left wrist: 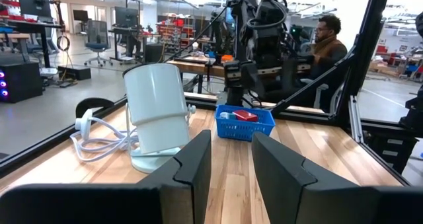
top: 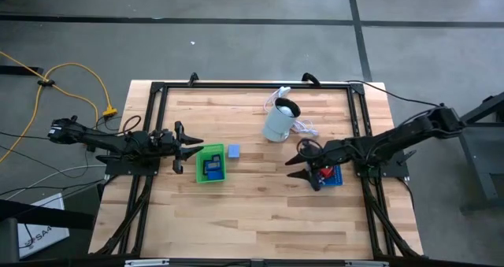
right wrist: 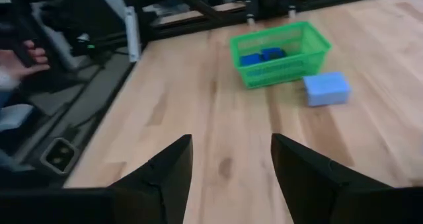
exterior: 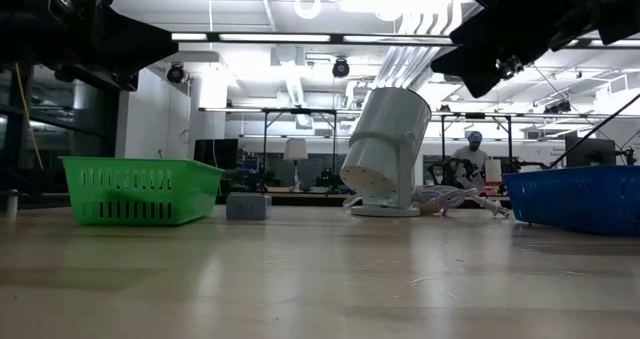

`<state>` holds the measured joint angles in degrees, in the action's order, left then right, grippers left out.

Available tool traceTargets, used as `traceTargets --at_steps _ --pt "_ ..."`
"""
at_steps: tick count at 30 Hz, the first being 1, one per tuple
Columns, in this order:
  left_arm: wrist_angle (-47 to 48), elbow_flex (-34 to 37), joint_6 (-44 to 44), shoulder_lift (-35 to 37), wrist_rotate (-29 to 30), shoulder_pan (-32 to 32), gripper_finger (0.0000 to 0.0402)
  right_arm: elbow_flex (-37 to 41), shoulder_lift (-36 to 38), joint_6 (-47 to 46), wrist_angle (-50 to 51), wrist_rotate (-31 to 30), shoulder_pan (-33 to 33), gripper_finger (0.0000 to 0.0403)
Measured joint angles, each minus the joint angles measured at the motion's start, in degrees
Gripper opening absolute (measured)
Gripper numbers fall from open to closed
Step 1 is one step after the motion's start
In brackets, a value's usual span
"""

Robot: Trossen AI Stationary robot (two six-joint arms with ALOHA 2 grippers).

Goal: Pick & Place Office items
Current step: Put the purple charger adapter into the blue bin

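Sitting just right of the green tray (top: 209, 165), the loose blue block (top: 233, 151) is nearer the left gripper (top: 189, 146), fingers nearly closed and empty; right gripper (top: 303, 166) hovers apart, empty, by the blue tray (top: 334, 177).

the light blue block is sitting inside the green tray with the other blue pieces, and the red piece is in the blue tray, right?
Not quite. The light blue block is not in the green tray; it lies on the table just beside it, as the right wrist view and the high view show. The rest holds: blue pieces lie in the green tray, and the red piece is in the blue tray.
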<state>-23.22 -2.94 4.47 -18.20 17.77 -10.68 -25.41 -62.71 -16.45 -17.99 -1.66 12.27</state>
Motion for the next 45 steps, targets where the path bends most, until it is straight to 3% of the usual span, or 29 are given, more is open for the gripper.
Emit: traceTargets --at_steps 24,32,45 --pt "-2.60 0.02 -0.13 0.00 0.01 -0.02 0.0103 0.07 -1.41 0.22 -1.09 0.06 -0.02 0.0191" --pt "-2.54 0.00 6.55 0.00 -0.01 -0.02 0.0103 0.07 -1.41 0.04 -1.10 -7.73 -0.15 0.0191" --pt "-1.98 -3.63 9.86 -3.24 -0.80 -0.96 0.0103 0.07 -1.38 -3.21 -1.98 -8.73 -0.41 0.0191"
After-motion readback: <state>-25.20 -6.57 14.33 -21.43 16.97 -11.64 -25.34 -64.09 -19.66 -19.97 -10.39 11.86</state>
